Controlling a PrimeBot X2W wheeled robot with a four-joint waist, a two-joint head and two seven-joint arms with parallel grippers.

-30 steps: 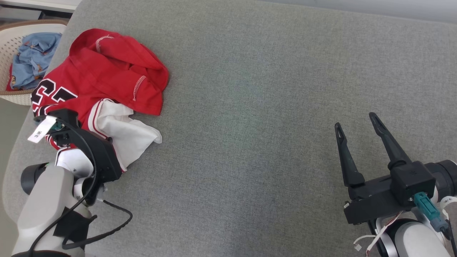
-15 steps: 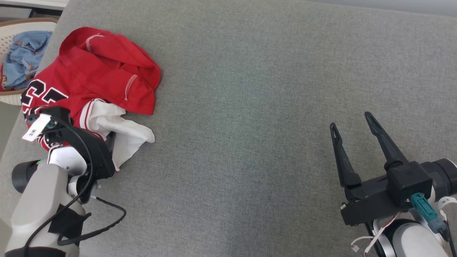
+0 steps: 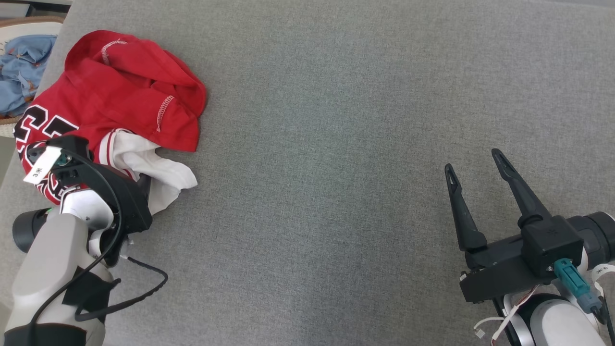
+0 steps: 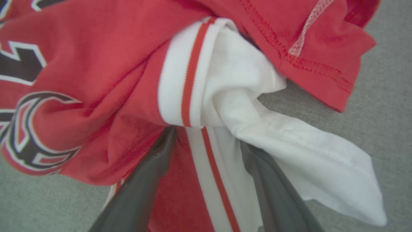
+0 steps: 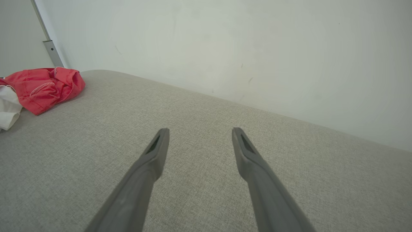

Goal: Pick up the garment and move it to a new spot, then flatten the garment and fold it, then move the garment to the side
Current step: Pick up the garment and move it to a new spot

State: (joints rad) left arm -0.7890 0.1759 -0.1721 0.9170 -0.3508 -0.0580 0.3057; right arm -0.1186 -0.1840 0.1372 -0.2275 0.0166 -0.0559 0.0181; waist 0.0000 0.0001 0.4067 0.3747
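Now: red jersey (image 3: pixel 120 96) crumpled in heap at far-left corner of grey cushion (image 3: pixel 336 144), white sleeve spilling toward middle. Left gripper (image 4: pixel 207 138) at heap's near edge, fingers spread apart, open; striped white-and-red band lies between them, tips tucked under fold. Right gripper (image 3: pixel 473 159) well apart at lower right, fingers wide, empty, over bare cushion. Blue cloth (image 3: pixel 21 72) in basket (image 3: pixel 33 29) beyond cushion's left edge.
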